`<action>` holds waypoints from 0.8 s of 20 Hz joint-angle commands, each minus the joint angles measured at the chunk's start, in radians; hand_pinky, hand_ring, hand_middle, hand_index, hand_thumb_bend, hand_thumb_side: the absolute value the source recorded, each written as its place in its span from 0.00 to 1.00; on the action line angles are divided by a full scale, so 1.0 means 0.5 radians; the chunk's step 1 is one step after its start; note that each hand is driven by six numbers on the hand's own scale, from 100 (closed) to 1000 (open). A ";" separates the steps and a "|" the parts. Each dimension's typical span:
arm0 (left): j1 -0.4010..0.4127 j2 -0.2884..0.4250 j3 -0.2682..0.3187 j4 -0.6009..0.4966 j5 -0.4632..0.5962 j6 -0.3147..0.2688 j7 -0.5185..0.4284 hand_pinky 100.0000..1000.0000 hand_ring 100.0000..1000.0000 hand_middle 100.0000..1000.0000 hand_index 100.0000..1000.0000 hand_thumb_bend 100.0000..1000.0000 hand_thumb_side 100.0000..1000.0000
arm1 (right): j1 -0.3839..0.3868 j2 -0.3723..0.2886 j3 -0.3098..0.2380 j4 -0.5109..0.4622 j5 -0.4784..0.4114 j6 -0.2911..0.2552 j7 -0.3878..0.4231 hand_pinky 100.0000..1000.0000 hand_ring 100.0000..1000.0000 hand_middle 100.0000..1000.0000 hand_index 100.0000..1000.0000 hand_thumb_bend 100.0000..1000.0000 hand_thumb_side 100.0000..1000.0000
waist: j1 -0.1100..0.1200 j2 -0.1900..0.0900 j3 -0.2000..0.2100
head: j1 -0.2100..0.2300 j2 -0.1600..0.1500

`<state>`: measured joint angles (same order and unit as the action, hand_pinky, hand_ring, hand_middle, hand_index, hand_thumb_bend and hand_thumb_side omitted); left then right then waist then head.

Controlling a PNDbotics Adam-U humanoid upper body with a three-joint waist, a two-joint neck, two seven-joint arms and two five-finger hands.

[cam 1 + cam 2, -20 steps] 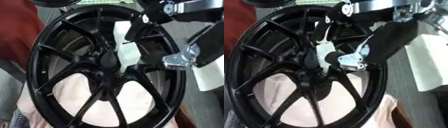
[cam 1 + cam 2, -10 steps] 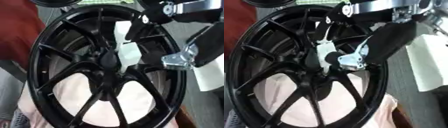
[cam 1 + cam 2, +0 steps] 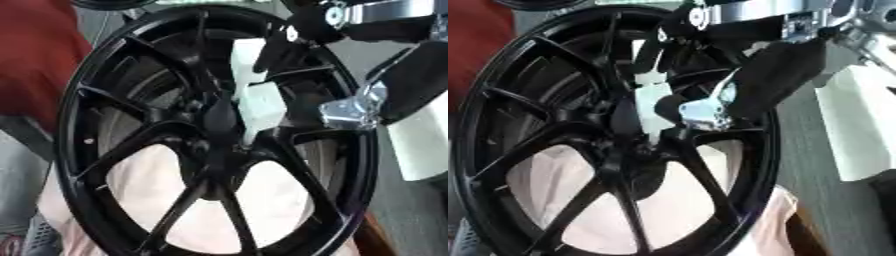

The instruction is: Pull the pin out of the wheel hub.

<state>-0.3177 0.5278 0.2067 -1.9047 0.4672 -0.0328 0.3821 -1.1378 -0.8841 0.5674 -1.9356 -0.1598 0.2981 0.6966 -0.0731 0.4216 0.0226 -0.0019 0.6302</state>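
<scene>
A black spoked wheel hub [image 3: 131, 150] fills both views, standing tilted. A white pin-like piece [image 3: 261, 106] sits just right of the hub centre [image 3: 219, 117], reaching up between the spokes. My right hand [image 3: 354, 110] comes in from the upper right, black with silver joints, and lies over the upper right spokes, right against the white piece. Part of the hand covers the top of that piece, so whether it holds it is hidden. My left hand shows in neither view.
A white block [image 3: 420, 140] lies on the grey surface to the right of the rim. Red cloth [image 3: 35, 65] fills the upper left behind the wheel. A pale pink surface [image 3: 166, 175] shows through the lower spokes.
My right arm has shifted slightly over the upper spokes. The white piece still shows beside the hub centre. The wheel has stayed put.
</scene>
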 commanded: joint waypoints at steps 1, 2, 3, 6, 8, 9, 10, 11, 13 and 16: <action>-0.021 0.028 0.003 -0.024 0.011 -0.001 -0.007 0.67 0.66 0.59 0.70 0.12 0.65 | -0.022 -0.020 -0.015 0.013 0.019 -0.012 0.005 0.83 0.85 0.82 0.84 0.10 0.42 | 0.012 -0.027 0.006 | -0.004 -0.012; -0.021 0.027 0.003 -0.023 0.011 -0.001 -0.007 0.67 0.66 0.59 0.70 0.12 0.65 | -0.021 -0.018 -0.012 0.017 0.019 -0.013 0.007 0.83 0.85 0.82 0.84 0.10 0.42 | 0.012 -0.024 0.007 | -0.004 -0.007; -0.021 0.025 0.003 -0.023 0.011 0.000 -0.007 0.67 0.66 0.59 0.70 0.12 0.65 | -0.021 -0.016 -0.010 0.020 0.020 -0.014 0.009 0.83 0.85 0.82 0.84 0.10 0.42 | 0.011 -0.021 0.009 | -0.005 -0.004; -0.024 0.022 0.002 -0.023 0.012 0.000 -0.008 0.67 0.66 0.59 0.70 0.11 0.65 | -0.017 -0.012 -0.006 0.031 0.023 -0.016 0.011 0.83 0.85 0.82 0.84 0.10 0.42 | 0.009 -0.013 0.014 | -0.005 0.004; -0.025 0.021 0.003 -0.024 0.012 0.000 -0.008 0.67 0.66 0.59 0.70 0.11 0.65 | -0.012 -0.011 -0.004 0.038 0.024 -0.018 0.012 0.83 0.85 0.82 0.84 0.10 0.42 | 0.008 -0.009 0.017 | -0.005 0.009; -0.025 0.020 0.003 -0.024 0.012 0.000 -0.007 0.67 0.66 0.59 0.70 0.11 0.65 | -0.009 -0.011 -0.003 0.041 0.025 -0.018 0.013 0.83 0.85 0.82 0.84 0.10 0.42 | 0.007 -0.007 0.019 | -0.006 0.012; -0.025 0.019 0.004 -0.024 0.012 0.000 -0.007 0.67 0.66 0.59 0.70 0.11 0.65 | -0.007 -0.011 -0.001 0.045 0.026 -0.019 0.013 0.83 0.85 0.82 0.84 0.10 0.42 | 0.006 -0.005 0.021 | -0.007 0.014; -0.026 0.018 0.005 -0.025 0.012 0.000 -0.006 0.67 0.66 0.59 0.70 0.11 0.65 | -0.006 -0.010 0.000 0.049 0.028 -0.020 0.013 0.83 0.85 0.82 0.84 0.10 0.42 | 0.006 -0.003 0.022 | -0.007 0.016; -0.026 0.014 0.005 -0.025 0.013 0.000 -0.007 0.67 0.66 0.59 0.70 0.11 0.65 | -0.005 -0.006 0.003 0.056 0.038 -0.024 0.015 0.83 0.85 0.82 0.84 0.11 0.42 | 0.004 0.001 0.025 | -0.008 0.018; -0.027 0.010 0.003 -0.025 0.015 0.001 -0.011 0.67 0.66 0.59 0.70 0.11 0.66 | -0.005 0.001 0.009 0.075 0.064 -0.035 0.019 0.83 0.85 0.83 0.85 0.12 0.42 | 0.002 0.007 0.030 | -0.010 0.020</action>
<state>-0.3204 0.5192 0.2066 -1.9047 0.4718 -0.0325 0.3812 -1.1283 -0.8713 0.5803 -1.9007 -0.1382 0.2853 0.7068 -0.0765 0.4460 0.0368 -0.0032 0.6382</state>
